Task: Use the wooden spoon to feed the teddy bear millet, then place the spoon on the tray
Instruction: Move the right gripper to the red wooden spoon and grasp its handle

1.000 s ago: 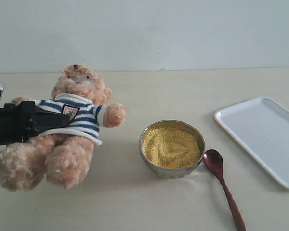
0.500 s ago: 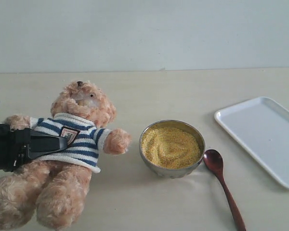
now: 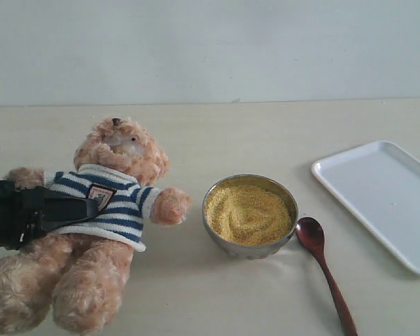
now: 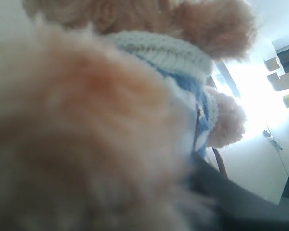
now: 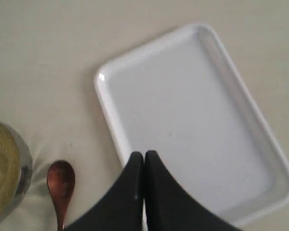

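Two fluffy legs of the teddy bear (image 3: 101, 231) lie at the near left corner of the table (image 3: 189, 301). Its body leans back along the left edge, with the head farther in and the face turned up. The left pincer (image 3: 91, 208), black, comes in from the left edge and is clamped on the bear's striped middle, one finger lying across the shirt just below the chest badge. In the left wrist view, fur and shirt fill the left and middle, and only a dark blurred part of a finger shows. Right of centre, the wooden spoon (image 3: 323, 273) lies flat, its handle running to the near edge and its round bowl farther in, just beside the metal bowl (image 3: 248, 250); the two do not touch. That bowl stands about mid-table, near the bear's outstretched paw, heaped with millet (image 3: 248, 213). Farther right, the tray (image 3: 378, 196) lies flat by the right edge, apart from the spoon. The right pincer (image 5: 144, 161) hangs high, its two black fingers pressed together tip to tip, looking down on the tray and the spoon's bowl. Beyond the far edge rises a plain pale wall (image 3: 210, 49).
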You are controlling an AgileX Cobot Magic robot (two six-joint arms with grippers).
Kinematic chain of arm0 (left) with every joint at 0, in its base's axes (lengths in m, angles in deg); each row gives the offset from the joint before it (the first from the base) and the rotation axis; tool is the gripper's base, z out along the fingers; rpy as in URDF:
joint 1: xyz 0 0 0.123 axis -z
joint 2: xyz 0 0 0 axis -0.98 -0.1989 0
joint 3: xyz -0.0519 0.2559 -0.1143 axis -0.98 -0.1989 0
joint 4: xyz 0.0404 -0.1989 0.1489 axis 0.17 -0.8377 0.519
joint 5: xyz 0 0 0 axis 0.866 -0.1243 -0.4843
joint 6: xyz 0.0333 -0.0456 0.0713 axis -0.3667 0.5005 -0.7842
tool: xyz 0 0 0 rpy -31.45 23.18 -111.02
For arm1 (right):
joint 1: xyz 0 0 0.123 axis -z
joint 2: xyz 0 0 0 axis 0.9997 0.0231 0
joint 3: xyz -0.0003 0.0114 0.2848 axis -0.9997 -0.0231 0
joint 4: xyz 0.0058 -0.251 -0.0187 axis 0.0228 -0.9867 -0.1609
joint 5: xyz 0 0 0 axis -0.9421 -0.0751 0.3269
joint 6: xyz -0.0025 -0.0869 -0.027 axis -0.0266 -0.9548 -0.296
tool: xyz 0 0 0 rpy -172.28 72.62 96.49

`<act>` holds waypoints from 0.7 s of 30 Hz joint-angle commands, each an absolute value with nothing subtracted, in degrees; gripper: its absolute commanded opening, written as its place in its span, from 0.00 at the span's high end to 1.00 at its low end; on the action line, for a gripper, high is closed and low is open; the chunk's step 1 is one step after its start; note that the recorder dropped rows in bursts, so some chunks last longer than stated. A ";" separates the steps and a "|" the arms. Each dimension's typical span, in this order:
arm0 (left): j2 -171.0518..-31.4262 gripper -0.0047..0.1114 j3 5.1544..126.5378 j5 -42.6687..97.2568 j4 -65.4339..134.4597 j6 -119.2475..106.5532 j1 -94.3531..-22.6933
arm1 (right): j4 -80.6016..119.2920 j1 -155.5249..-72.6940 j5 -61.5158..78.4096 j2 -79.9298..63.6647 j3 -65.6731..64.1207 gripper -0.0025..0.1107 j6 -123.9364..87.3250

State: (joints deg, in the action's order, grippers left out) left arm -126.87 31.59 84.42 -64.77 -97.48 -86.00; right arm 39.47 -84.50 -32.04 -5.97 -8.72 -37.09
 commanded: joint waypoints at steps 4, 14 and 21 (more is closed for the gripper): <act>-126.75 0.92 31.48 86.19 -65.43 -98.15 -86.01 | 39.84 -100.39 7.77 -23.09 -28.82 0.98 -38.51; -126.75 0.92 31.48 86.19 -65.43 -98.84 -86.01 | 49.10 -114.84 16.49 -28.04 -54.24 0.98 -34.88; -126.75 0.92 31.48 86.19 -65.43 -99.40 -86.01 | 48.99 -117.83 14.74 -25.00 -54.24 0.89 -43.13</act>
